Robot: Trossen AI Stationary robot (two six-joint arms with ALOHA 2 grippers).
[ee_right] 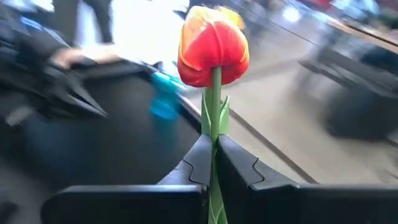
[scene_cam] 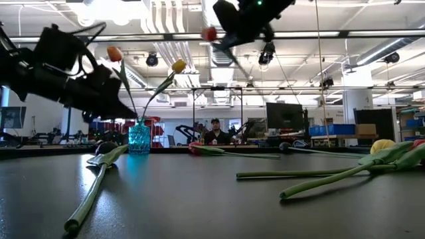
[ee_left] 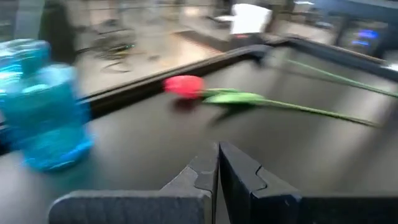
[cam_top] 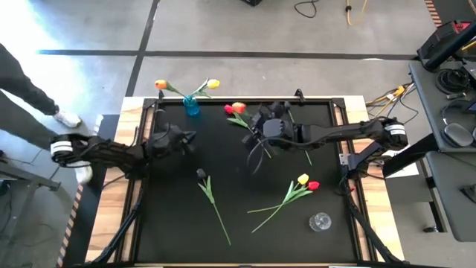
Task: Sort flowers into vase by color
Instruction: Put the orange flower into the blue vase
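Flowers are spread over the black table point(cam_top: 171, 231). An orange-red tulip point(ee_right: 213, 55) is clamped by its stem in the right gripper point(ee_right: 214, 163), raised near the far edge. The left gripper point(ee_left: 217, 171) is closed on nothing beside the blue vase point(cam_top: 192, 106), where two tulips point(cam_top: 212, 84) stand.

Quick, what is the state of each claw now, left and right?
Left claw: shut, holding nothing, near the blue vase.
Right claw: shut on the stem of an orange-red tulip, lifted above the table.
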